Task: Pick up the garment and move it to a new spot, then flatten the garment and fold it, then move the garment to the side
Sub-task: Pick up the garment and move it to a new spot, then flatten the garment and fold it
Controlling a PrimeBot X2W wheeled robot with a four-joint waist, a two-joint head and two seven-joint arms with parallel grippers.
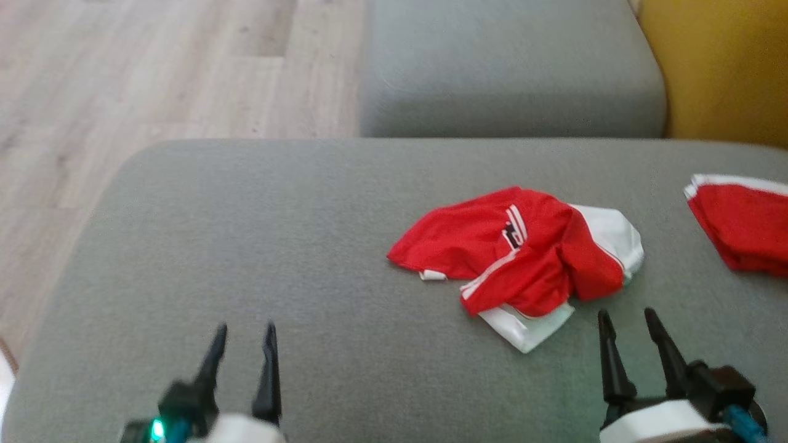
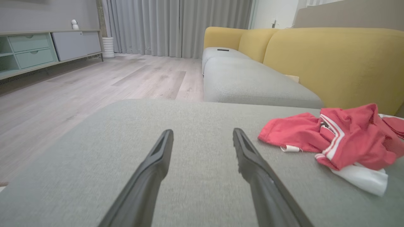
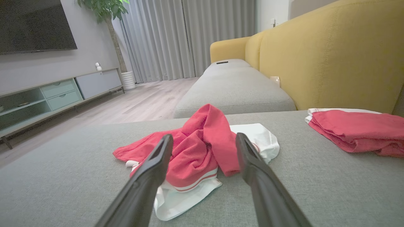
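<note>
On the grey fabric cushion (image 1: 246, 246), at our one o'clock, lies the crumpled red-and-white garment (image 1: 517, 252) — just beyond our right gripper (image 1: 627, 314), its jaws parted and empty. Our left gripper (image 1: 245, 326), at seven o'clock, is likewise spread, holding nothing, well apart from the garment.

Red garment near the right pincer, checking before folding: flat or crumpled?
Crumpled: the red garment lies bunched in overlapping folds, white fabric poking out.
</note>
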